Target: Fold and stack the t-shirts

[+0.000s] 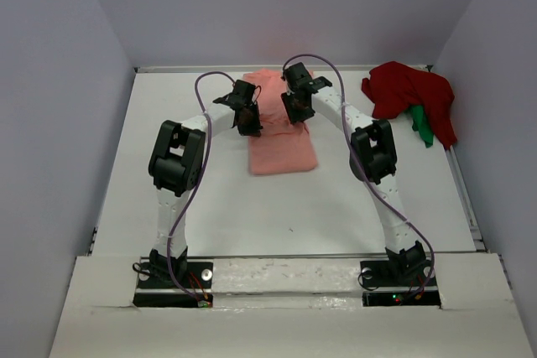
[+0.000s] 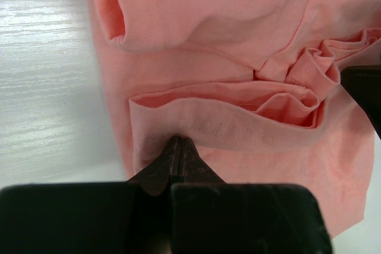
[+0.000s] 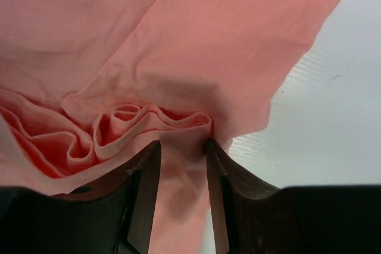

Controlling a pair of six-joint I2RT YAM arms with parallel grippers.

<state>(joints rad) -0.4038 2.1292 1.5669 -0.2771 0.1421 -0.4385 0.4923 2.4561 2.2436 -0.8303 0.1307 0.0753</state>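
A salmon-pink t-shirt point(image 1: 281, 150) lies partly folded into a long strip at the middle back of the table. My left gripper point(image 1: 249, 127) is at its left edge. In the left wrist view that gripper point(image 2: 178, 141) is shut, its tips pinching the stitched hem of the pink shirt point(image 2: 226, 40), which bunches in folds beyond them. My right gripper point(image 1: 295, 119) is over the shirt's right edge. In the right wrist view it point(image 3: 183, 147) stands open, astride a rolled fold of the pink cloth point(image 3: 208, 40), with cloth lying between its fingers. A dark red t-shirt point(image 1: 409, 91) lies crumpled at the back right, with a green t-shirt point(image 1: 424, 128) peeking out beneath it.
The white table point(image 1: 336, 207) is walled in by grey panels on the left, back and right. The red and green heap sits close to the right wall. Both arm bases stand at the near edge.
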